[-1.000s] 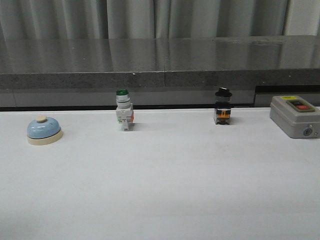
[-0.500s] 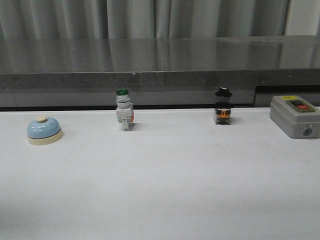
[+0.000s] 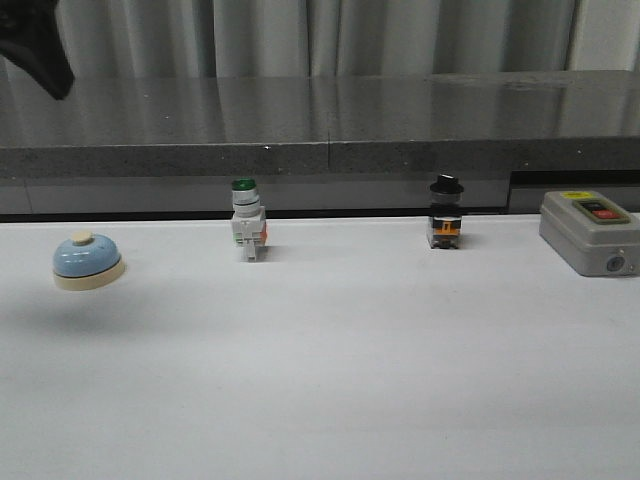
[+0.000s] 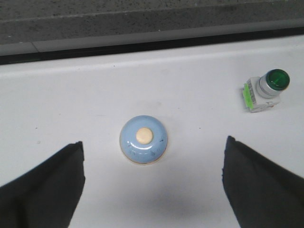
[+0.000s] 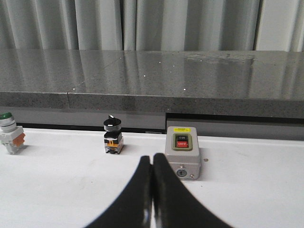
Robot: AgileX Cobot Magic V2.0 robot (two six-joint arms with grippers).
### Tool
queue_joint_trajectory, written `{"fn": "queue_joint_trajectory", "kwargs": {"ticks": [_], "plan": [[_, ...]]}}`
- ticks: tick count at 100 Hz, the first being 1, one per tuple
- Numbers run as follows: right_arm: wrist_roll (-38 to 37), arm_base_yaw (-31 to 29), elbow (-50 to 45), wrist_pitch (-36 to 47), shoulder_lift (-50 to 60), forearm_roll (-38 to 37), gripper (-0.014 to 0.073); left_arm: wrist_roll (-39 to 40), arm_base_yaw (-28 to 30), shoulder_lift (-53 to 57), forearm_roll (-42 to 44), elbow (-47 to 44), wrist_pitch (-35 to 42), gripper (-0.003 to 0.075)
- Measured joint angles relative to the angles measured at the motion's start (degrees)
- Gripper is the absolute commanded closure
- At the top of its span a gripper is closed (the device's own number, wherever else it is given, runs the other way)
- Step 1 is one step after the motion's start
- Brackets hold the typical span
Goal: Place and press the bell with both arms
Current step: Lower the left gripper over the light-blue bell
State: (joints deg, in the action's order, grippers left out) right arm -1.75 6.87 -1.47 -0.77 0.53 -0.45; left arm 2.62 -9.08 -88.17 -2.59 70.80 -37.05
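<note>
Overall, the white desk carried everything, with a grey stone ledge and pale curtains behind it. A black part of the left arm showed at the upper corner of the front view, high above the bell. The left gripper was spread wide, its two dark fingers standing well apart, and it held nothing. The right gripper had its pointed fingers pressed together with nothing between them.

The grey box with its red button sat just beyond the tips of the right gripper, slightly to the right, resting on the desk. The bell, a light-blue dome with a cream button, stood upright on the desk ahead of the left gripper, between the lines of its two fingers and touching neither. The green-capped switch lay beyond the gripper's right finger, well apart from the bell. The black-knobbed switch stood ahead of the right gripper, to its left, near the grey box.
</note>
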Motion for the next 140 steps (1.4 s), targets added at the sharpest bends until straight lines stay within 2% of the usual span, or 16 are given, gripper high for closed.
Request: {"fn": "queue_joint_trajectory", "kwargs": {"ticks": [30,78,140], "plan": [[0.0,0.0,0.0,0.0,0.0,0.0,0.0663,-0.1,-0.1,-11.5,1.1,7.5,-0.9,0.0153],[0.0,0.0,0.0,0.0,0.0,0.0,0.0663,-0.1,-0.1,-23.4,1.7,8.5,-0.5,0.0153],[0.0,0.0,0.0,0.0,0.0,0.0,0.0663,-0.1,-0.1,-28.9,1.9,8.6,1.7,0.0153]]}}
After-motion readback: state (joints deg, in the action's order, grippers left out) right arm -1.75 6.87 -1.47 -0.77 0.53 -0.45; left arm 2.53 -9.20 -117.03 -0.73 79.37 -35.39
